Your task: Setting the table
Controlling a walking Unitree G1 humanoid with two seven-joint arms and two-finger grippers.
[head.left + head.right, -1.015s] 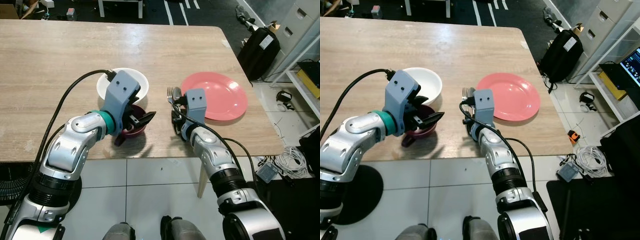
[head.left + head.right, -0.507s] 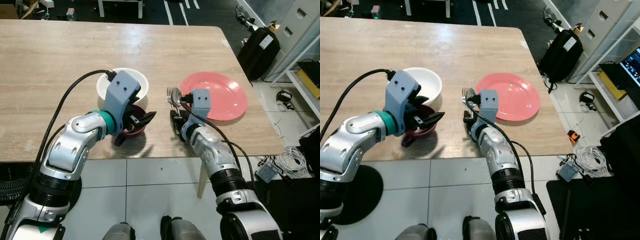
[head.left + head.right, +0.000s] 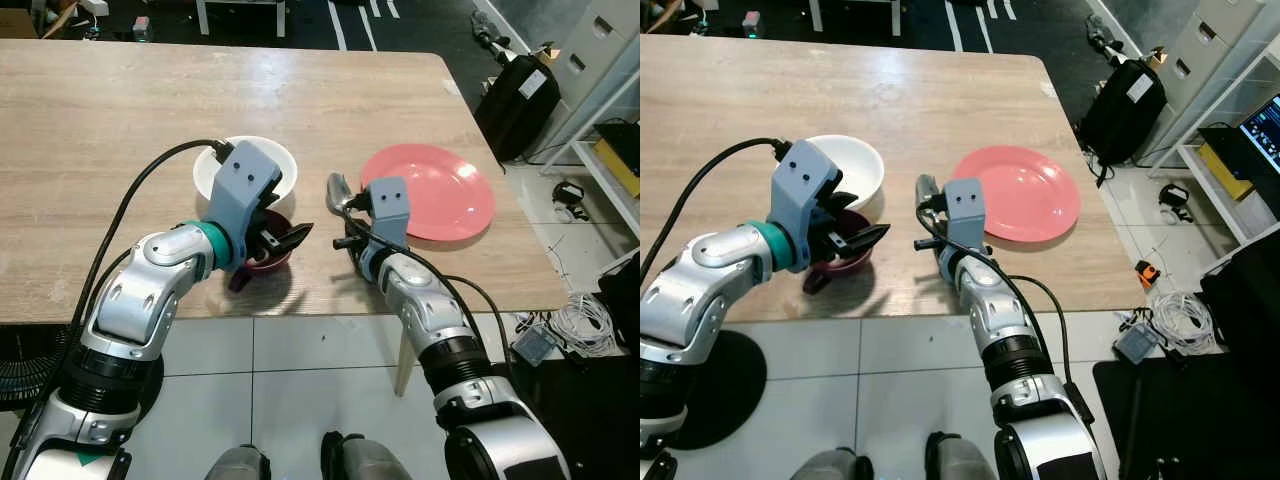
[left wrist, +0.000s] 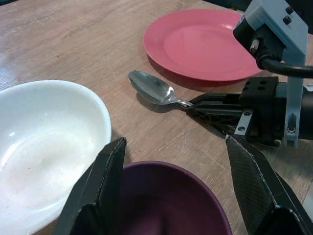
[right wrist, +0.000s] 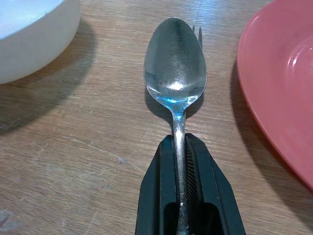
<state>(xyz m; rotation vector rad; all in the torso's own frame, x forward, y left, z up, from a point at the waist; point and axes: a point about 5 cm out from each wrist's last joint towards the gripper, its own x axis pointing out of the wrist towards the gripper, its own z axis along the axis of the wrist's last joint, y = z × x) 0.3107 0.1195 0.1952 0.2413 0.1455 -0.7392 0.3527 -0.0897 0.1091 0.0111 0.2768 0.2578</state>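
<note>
Pinching the spoon [image 5: 175,68] by its thin handle, my right claw [image 5: 188,191] is shut on it just above the surface, at nine o'clock from the plate [image 3: 430,190]; it could twist or slip, clipping the fork [image 5: 197,32] beneath

My left claw [image 4: 176,188] hangs wide open over the cup [image 4: 168,203]

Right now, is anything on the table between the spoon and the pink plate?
Nothing visible. The right gripper is shut on the spoon, just beside the pink plate, with bare wood between. A fork's tines peek out beneath the spoon bowl.
</note>
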